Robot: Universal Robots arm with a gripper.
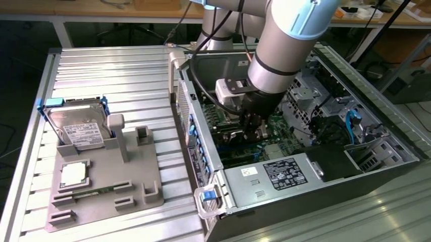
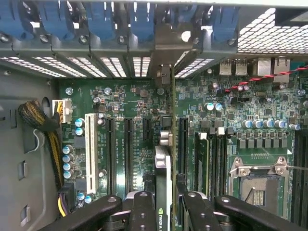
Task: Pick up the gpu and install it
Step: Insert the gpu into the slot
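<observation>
The robot arm (image 1: 286, 45) reaches down into the open computer case (image 1: 377, 151), which lies on its side on the metal table (image 1: 114, 65). Its gripper (image 1: 255, 126) is low inside the case, right over the green motherboard (image 2: 120, 101). The two black fingers (image 2: 144, 209) are squeezed onto the gpu (image 2: 163, 183), one on each side of it. The gpu stands on its thin edge between them, so from the wrist view it looks like a narrow strip running up toward the back wall of the case. Its silver end bracket (image 2: 163, 53) is up against that back wall, between the blue clips (image 2: 101, 19). The card sits in line with the long black slots (image 2: 127, 149) on the board, but I cannot tell if it is pushed all the way in. On the exterior view's left, right beside the case, a gray holder tray (image 1: 101, 186) rests on the table. A silver hard drive (image 1: 81, 128) with a white label leans in it, and a square chip (image 1: 72, 173) lies flat just below that. A power supply box (image 1: 273, 179) with a label fills the near end of the case.
</observation>
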